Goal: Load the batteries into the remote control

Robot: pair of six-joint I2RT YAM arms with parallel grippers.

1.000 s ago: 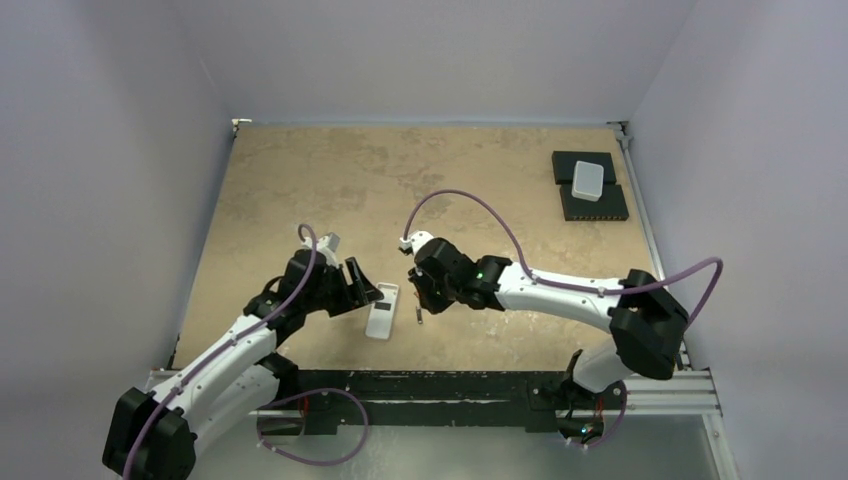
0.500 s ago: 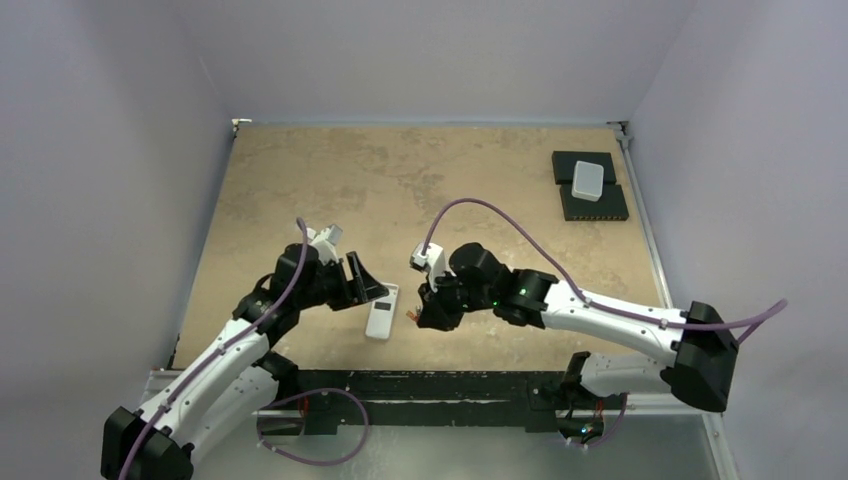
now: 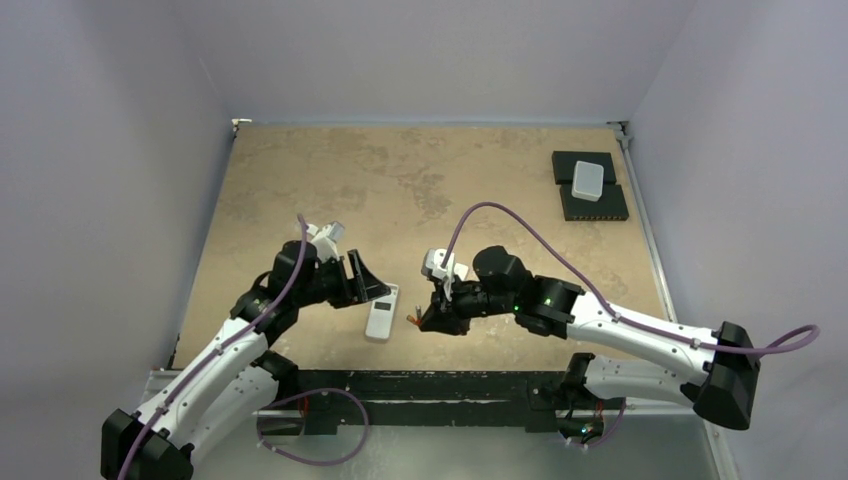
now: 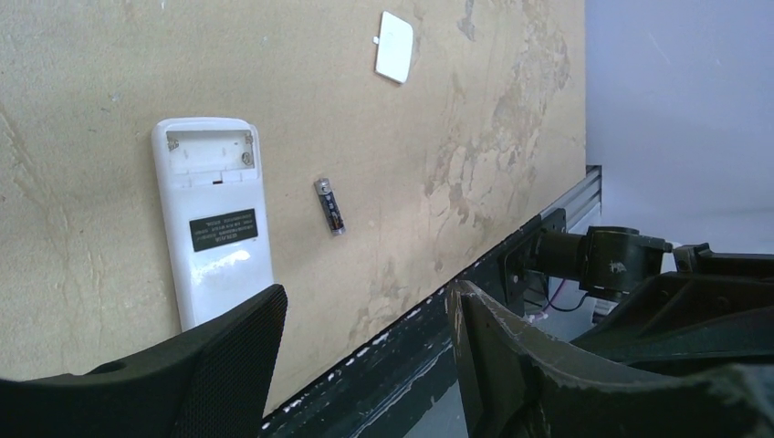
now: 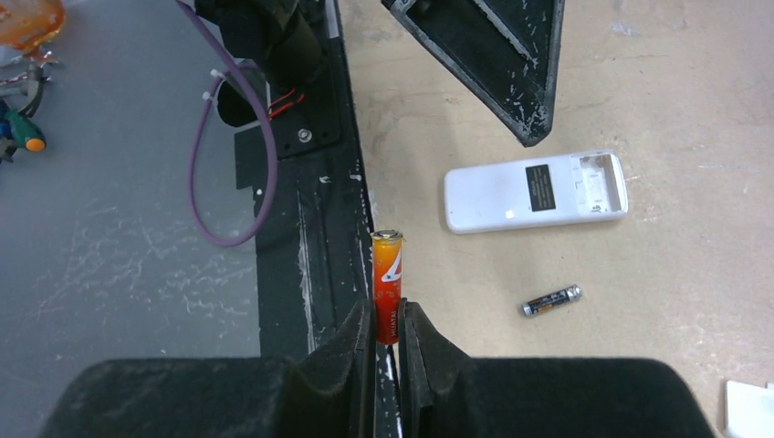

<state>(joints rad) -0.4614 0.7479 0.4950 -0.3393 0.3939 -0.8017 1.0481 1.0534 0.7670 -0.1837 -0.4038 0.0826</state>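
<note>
The remote control (image 3: pixel 382 312) lies back up near the table's front edge, its battery bay uncovered and empty (image 4: pixel 214 224) (image 5: pixel 534 192). My right gripper (image 5: pixel 388 310) (image 3: pixel 425 320) is shut on one orange-red battery (image 5: pixel 387 274), held out from the fingertips over the table, right of the remote. A second, dark battery (image 4: pixel 330 205) (image 5: pixel 551 300) lies on the table beside the remote. My left gripper (image 4: pixel 365 297) (image 3: pixel 368 285) hangs open and empty just left of the remote.
The remote's white bay cover (image 4: pixel 394 34) lies loose on the table farther out. A white box on black pads (image 3: pixel 588 180) sits at the back right. The black front rail (image 5: pixel 310 228) and a purple cable (image 5: pixel 228 137) run by the front edge.
My right arm has swung out to the right, bringing its gripper with the battery nearer the front edge. The left gripper has shifted slightly; the remote has not moved.
</note>
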